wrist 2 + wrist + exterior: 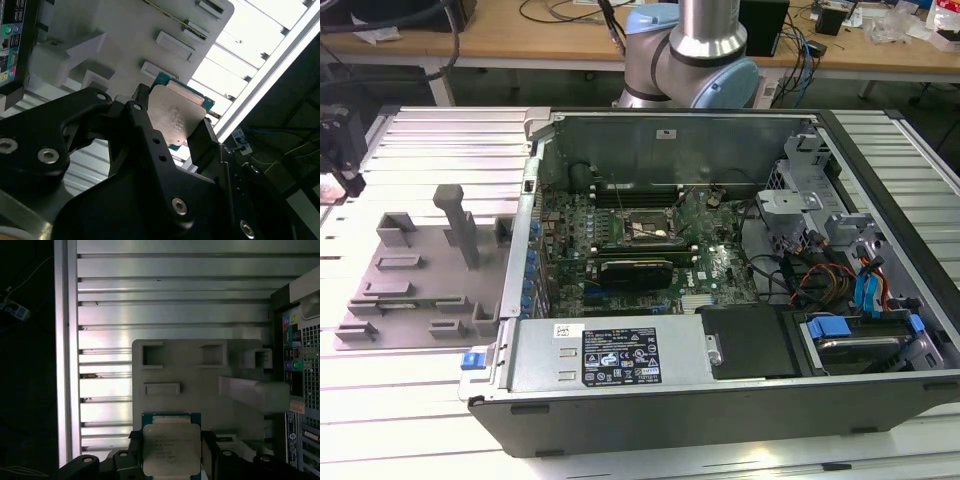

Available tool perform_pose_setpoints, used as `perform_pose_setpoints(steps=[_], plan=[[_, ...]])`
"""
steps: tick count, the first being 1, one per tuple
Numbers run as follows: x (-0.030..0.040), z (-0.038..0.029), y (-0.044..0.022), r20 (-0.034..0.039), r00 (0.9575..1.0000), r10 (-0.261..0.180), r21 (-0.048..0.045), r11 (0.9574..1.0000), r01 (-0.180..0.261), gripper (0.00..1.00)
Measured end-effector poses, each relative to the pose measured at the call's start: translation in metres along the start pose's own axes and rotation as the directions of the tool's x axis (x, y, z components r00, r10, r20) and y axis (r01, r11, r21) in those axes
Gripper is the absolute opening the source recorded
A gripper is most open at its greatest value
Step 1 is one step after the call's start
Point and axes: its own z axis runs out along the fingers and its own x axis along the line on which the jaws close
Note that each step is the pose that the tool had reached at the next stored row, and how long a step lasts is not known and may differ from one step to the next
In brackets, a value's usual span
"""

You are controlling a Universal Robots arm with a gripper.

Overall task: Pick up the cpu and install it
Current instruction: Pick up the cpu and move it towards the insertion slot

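The cpu [171,450] is clamped edge to edge between the black fingers [144,117] of the hand [171,454], its silvery top showing in both wrist views. The grey fixture plate [200,375] and the ribbed metal desk [165,305] lie behind it. In the exterior view the plate lies on the desk at the exterior view's left of the open computer case [720,405], whose socket [642,228] sits mid-board.

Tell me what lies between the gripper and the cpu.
Nothing: in both wrist views the gripper clamps the cpu directly by two opposite edges.
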Motion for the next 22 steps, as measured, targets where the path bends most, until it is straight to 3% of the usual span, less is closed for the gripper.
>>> perform_pose_setpoints(steps=[3,5,9,15,22], plan=[[-0.0006,-0.016,0.0014,0.0002,1.0,0.0,0.0059,1.0,0.0,0.55],[-0.0008,-0.0202,0.0018,0.0002,1.0,0.0,0.0068,1.0,0.0,0.55],[-0.0015,-0.0413,0.0032,0.0002,1.0,0.0,0.0101,0.9999,0.0,0.55],[-0.0019,-0.043,0.0033,0.0001,1.0,0.0,0.0104,0.9999,0.0,0.55],[-0.0117,-0.0425,0.0034,0.0002,1.0,0.0,0.0103,0.9999,0.0,0.55]])
